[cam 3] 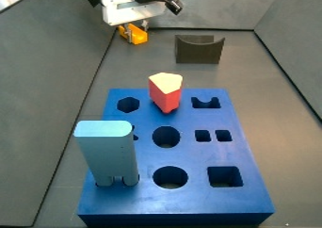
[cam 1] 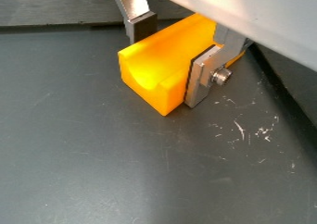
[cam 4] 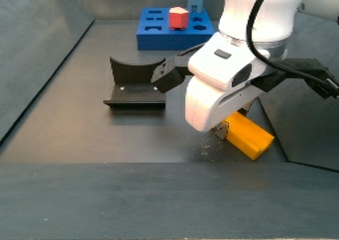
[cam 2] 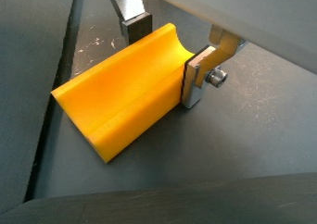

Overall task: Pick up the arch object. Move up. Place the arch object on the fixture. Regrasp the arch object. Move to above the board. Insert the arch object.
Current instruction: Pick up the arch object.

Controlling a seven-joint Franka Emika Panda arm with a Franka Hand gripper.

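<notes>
Hand [cam 1: 173, 52]: we see its silver fingers [cam 1: 202, 77] on both sides of the arch object [cam 1: 165, 65], closing on it low at the floor [cam 1: 87, 163].
Arch object: yellow-orange, a shallow groove along its top; in a side view [cam 3: 132, 32] it lies at 12 o'clock from the board [cam 3: 176, 175], near the wall.
Open room: we see bare floor around the piece.
Fixture [cam 3: 198, 49]: at 3 o'clock of the piece, apart from it.
Board pieces: red prism peg [cam 3: 165, 89], light-blue block [cam 3: 104, 152].
</notes>
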